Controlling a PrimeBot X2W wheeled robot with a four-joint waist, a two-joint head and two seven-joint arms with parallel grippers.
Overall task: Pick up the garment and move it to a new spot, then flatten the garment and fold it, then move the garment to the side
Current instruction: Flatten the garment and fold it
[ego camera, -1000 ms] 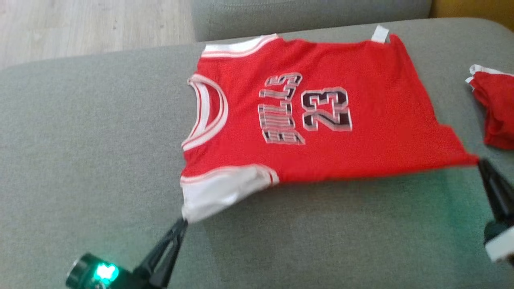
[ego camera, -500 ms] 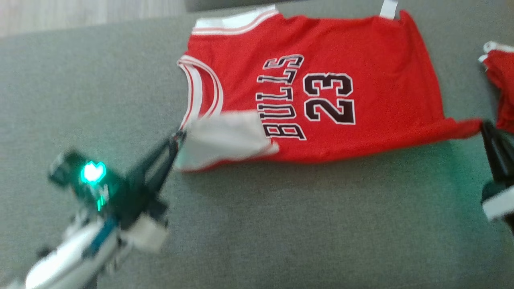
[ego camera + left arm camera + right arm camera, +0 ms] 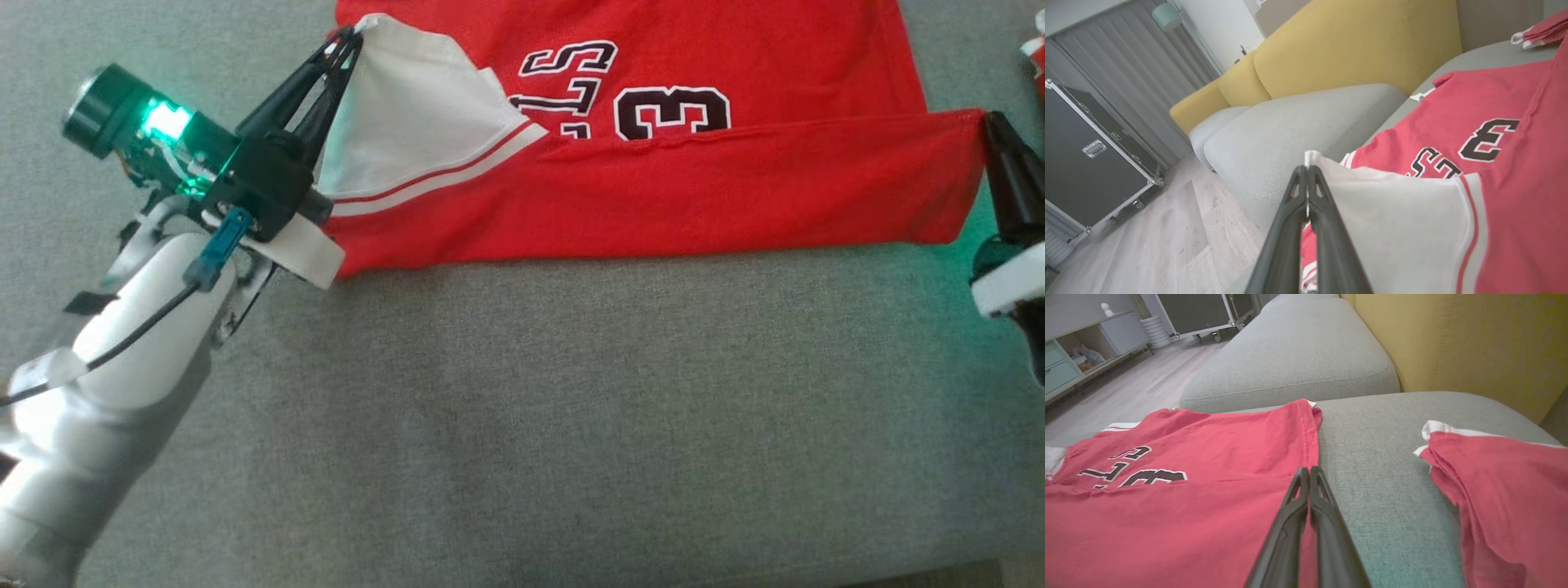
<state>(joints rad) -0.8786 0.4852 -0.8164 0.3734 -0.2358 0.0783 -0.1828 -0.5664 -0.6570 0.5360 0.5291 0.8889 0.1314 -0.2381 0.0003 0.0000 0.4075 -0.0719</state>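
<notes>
The garment [image 3: 653, 188] is a red jersey with white trim and black lettering, lying on the grey cushion [image 3: 522, 425]. Its near long edge is folded up over the front, covering part of the lettering. My left gripper [image 3: 347, 37] is shut on the white-lined corner of that folded edge, seen up close as the garment [image 3: 1412, 216] pinched in the left gripper [image 3: 1306, 169]. At the far right, my right gripper [image 3: 989, 122] is shut on the other corner of the fold; the right wrist view shows the garment [image 3: 1188, 490] at the right gripper [image 3: 1309, 470].
A second red cloth [image 3: 1502, 486] lies on the cushion to the right of the jersey. A yellow sofa back [image 3: 1351, 45] rises behind the grey cushions. A black flight case [image 3: 1090, 151] stands on the wooden floor [image 3: 1167, 245] to the left.
Both grippers have carried the jersey's near edge away from me and over its front, folding it. The head camera has tilted, so the jersey sits higher in the picture.
</notes>
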